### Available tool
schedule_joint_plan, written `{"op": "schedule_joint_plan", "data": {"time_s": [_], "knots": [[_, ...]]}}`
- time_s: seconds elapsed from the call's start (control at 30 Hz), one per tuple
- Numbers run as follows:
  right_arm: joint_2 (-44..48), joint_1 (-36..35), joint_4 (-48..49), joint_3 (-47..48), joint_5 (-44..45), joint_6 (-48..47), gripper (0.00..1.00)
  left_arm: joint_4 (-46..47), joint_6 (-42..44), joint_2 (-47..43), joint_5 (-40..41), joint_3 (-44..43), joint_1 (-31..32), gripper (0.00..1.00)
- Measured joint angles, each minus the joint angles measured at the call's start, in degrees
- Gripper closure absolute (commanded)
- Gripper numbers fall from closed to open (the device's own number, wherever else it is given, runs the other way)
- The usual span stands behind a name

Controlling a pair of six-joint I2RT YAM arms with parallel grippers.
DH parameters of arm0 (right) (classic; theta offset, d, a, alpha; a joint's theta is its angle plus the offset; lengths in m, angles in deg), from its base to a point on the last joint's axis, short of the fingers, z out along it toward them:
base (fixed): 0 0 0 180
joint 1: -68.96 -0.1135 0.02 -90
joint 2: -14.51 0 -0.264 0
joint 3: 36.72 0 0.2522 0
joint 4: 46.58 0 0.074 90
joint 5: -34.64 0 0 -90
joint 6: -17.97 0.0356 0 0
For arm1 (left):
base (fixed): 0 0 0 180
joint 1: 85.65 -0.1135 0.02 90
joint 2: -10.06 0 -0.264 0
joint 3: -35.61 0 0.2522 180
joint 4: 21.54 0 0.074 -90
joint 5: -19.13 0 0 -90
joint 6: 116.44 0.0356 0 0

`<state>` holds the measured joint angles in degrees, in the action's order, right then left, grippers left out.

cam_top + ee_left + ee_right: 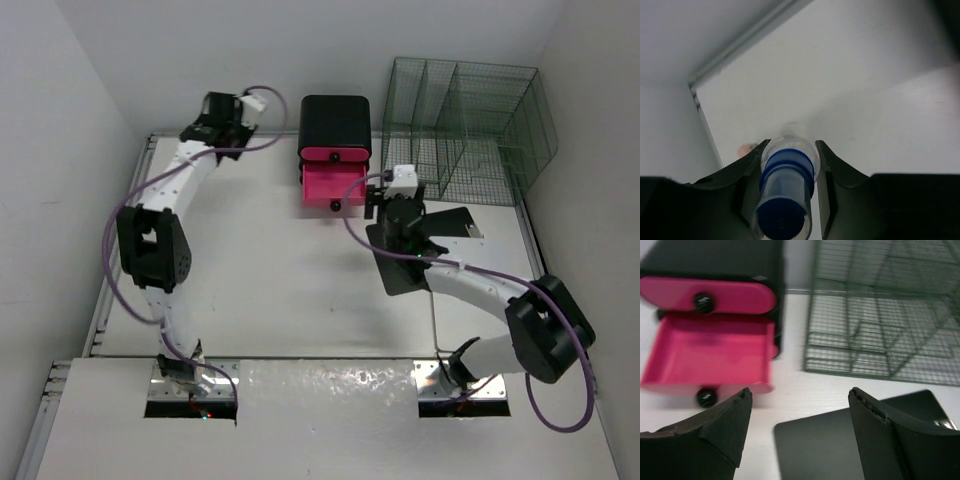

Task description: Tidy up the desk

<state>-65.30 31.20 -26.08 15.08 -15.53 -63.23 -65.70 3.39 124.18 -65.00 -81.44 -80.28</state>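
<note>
Top external view: the desk [300, 290] is a flat white rectangle that fills the floor of a white-walled enclosure, with thin grey rails [108, 290] along its edges and the two arm bases at its near edge. At the far edge, near the middle, stands a black drawer unit [335, 120] with two pink drawers. The upper one is shut and the lower drawer [710, 352] is pulled out toward the arms. A green wire rack [465, 125] with upright dividers fills the far right corner, just beside the unit. A black pad [445, 225] lies flat on the desk in front of the rack, partly covered by the right arm. The right gripper [800, 405] hangs over the pad's far left corner, facing the pulled-out drawer and the rack, with its jaws spread wide and nothing between them. The left arm reaches to the far left corner, where two rails meet. There the left gripper [790, 152] is closed on a clear bottle [785, 200] with a blue cap, one finger pressed against each side. The bottle is held tilted in the air, with the cap toward the wrist camera.
</note>
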Motion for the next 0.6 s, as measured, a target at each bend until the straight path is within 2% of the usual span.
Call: {"op": "schedule_joint_plan", "data": {"time_s": [0.13, 0.3, 0.4, 0.6], "knots": [[3.54, 7.61, -5.95, 0.72, -0.98, 4.72, 0.25, -3.87, 2.80, -5.95, 3.58, -1.66, 14.32, 1.00], [9.20, 12.57, -10.36, 0.00, -0.57, 7.10, 0.22, -7.80, 3.39, -4.26, 7.37, -3.80, 29.20, 1.00], [12.76, 13.92, -11.45, -1.46, -0.26, 7.80, 0.22, -11.41, 3.34, 1.86, 9.70, -8.57, 33.77, 1.00], [15.74, 15.89, -12.31, -4.26, 0.44, 8.52, 0.22, -15.21, 4.26, 14.82, 15.98, -18.49, 38.12, 1.00]]}}
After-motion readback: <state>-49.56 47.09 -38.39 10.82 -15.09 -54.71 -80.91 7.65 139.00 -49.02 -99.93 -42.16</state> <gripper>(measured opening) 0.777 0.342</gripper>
